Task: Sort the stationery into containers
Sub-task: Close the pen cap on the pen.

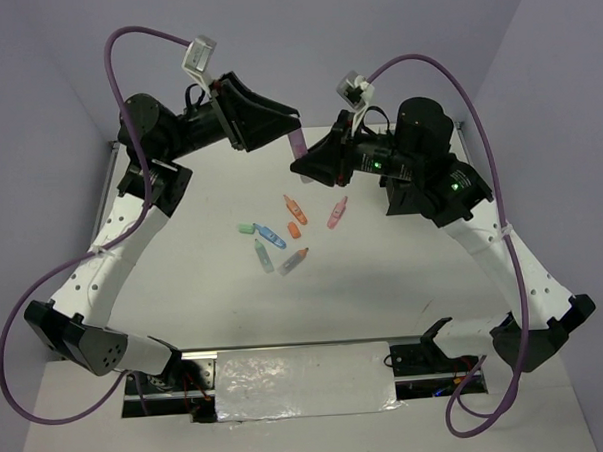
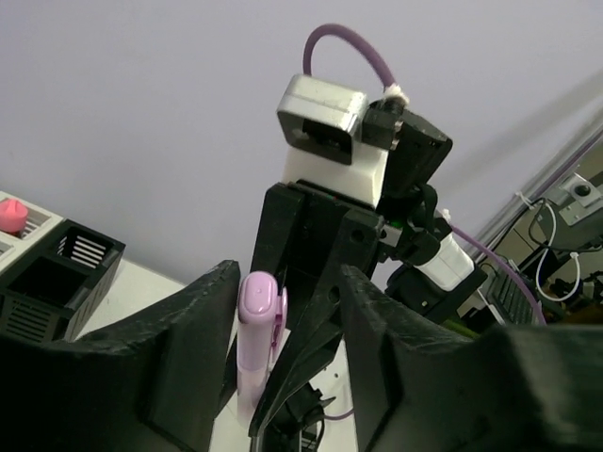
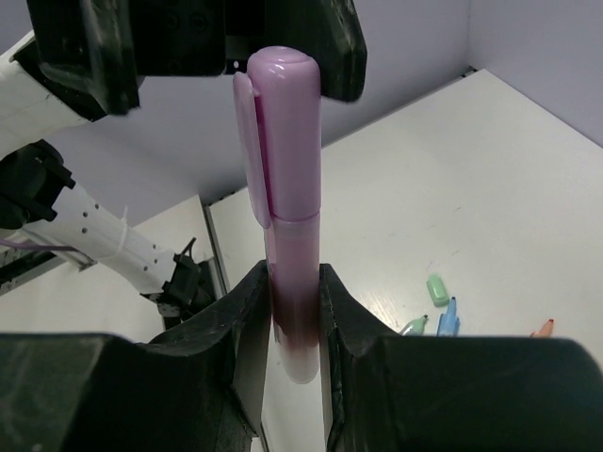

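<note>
Purple marker (image 3: 283,188) hangs above the far edge of the desk (image 1: 384,282), pinched at its base by the right pincer (image 3: 295,282). The left pincer (image 2: 287,282) is spread around its cap.

A white table (image 1: 404,282) carries the whole scene, its top matte with a faint sheen under the lights. Pale lavender walls (image 1: 273,27) rise on its left, far and right sides. Across the near edge runs a long dark slot (image 1: 428,366), bordered on its far side by a silver metal rail (image 1: 287,345). A crinkled, translucent sheet (image 1: 303,379) lies over the slot's middle, and thin red wires (image 1: 194,389) show in the uncovered part to the left. A small metal bracket (image 1: 113,146) sits at the table's far left corner. The left wrist view shows a slanting silver frame bar (image 2: 546,202) off to the right, with looped white cables (image 2: 551,245) just below it — the dim clutter beneath is too blurred to name.
</note>
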